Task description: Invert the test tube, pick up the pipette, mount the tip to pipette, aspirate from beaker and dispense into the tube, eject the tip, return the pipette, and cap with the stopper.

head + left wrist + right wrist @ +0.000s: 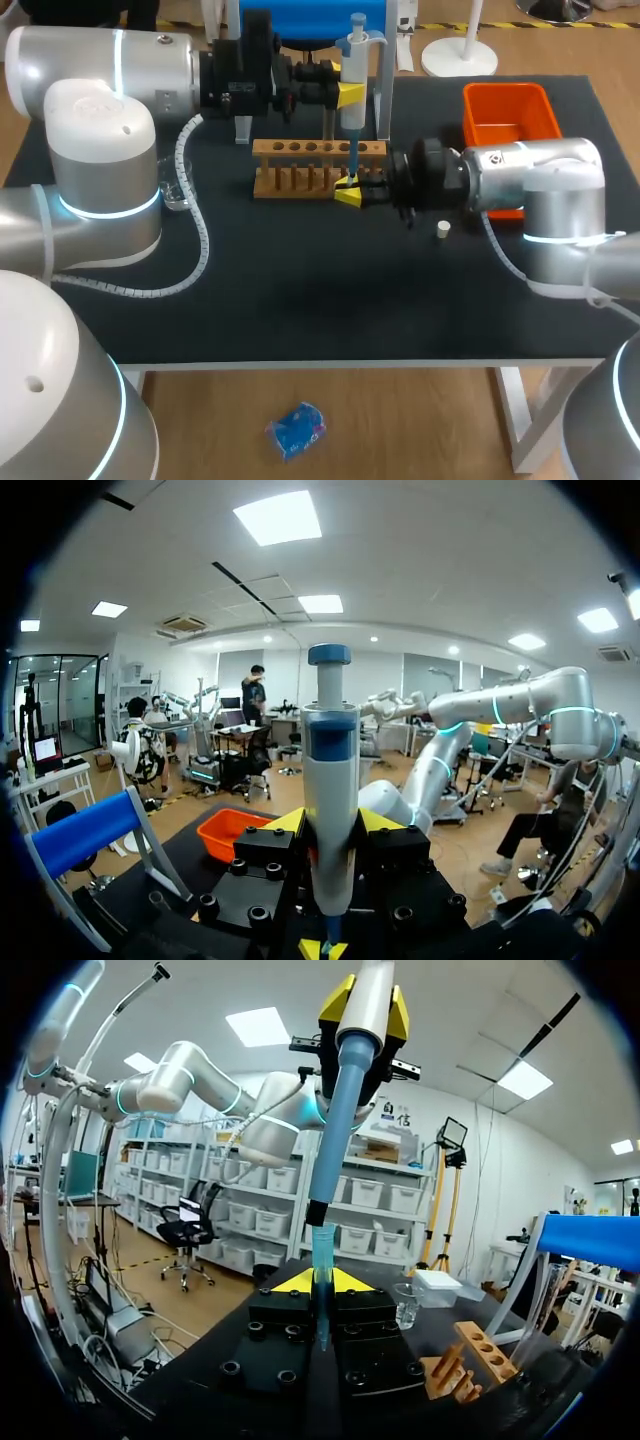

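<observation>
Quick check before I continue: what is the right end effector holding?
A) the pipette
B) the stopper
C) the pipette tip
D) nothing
C: the right end effector is shut on the pipette tip, while the pipette sits in the left end effector and the stopper lies on the table.

Black matte table with white frame beneath.

Right tool clamps the upright pipette tip — pipette's lower end at its mouth.
</observation>
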